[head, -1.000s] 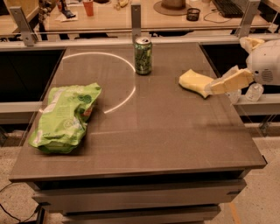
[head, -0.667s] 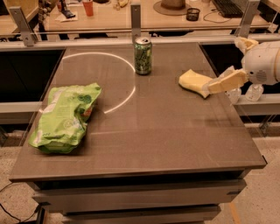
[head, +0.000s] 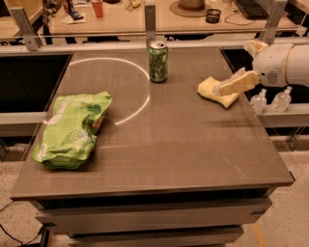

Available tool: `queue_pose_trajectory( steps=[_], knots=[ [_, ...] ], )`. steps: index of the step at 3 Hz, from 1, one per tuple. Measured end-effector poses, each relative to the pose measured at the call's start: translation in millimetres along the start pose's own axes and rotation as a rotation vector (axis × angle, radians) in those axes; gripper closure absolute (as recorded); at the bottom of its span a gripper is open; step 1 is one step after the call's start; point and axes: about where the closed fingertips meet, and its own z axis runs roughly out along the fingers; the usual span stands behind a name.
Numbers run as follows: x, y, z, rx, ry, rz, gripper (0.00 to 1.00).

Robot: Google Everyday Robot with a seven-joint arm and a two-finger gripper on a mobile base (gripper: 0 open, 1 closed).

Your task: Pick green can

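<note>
Tool (head: 231, 84) is at the right side of the table (head: 193, 144), on the end of a white arm (head: 285, 65) that comes in from the right. It points left and slightly down. It's open.

Tool tip sits over a yellow cloth (head: 211, 89) lying on the table's right half. Touching the cloth or just above it: cannot tell.

Can (head: 158, 61) stands upright at the far edge of the table, about mid-width, silver top up. Dark green with pale print. It's left of the tool and farther back, well apart, no contact. The cloth lies between the two, much nearer the tool than the can.

A thin pale arc (head: 144, 79) is marked on the table top. The can's base is just beside it, on the arc's outer right side.

Bag (head: 72, 130), light green and soft, lies flat on the left near side of the table. It's well apart from both can and tool, and its right end is near the arc's lower end.

Two small clear bottles (head: 258, 101) stand on a ledge off the table's right edge, below the arm.

A metal post (head: 150, 21) rises right behind the can. The desk beyond it holds a red cup (head: 98, 8).
</note>
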Motion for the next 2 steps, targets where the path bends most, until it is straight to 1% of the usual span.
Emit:
queue_pose_trajectory(
  steps=[1, 2],
  knots=[
    [0, 0, 2, -0.001, -0.001, 0.0, 0.0],
    [-7, 2, 23, -0.029, -0.023, -0.006, 0.0]
  ],
)
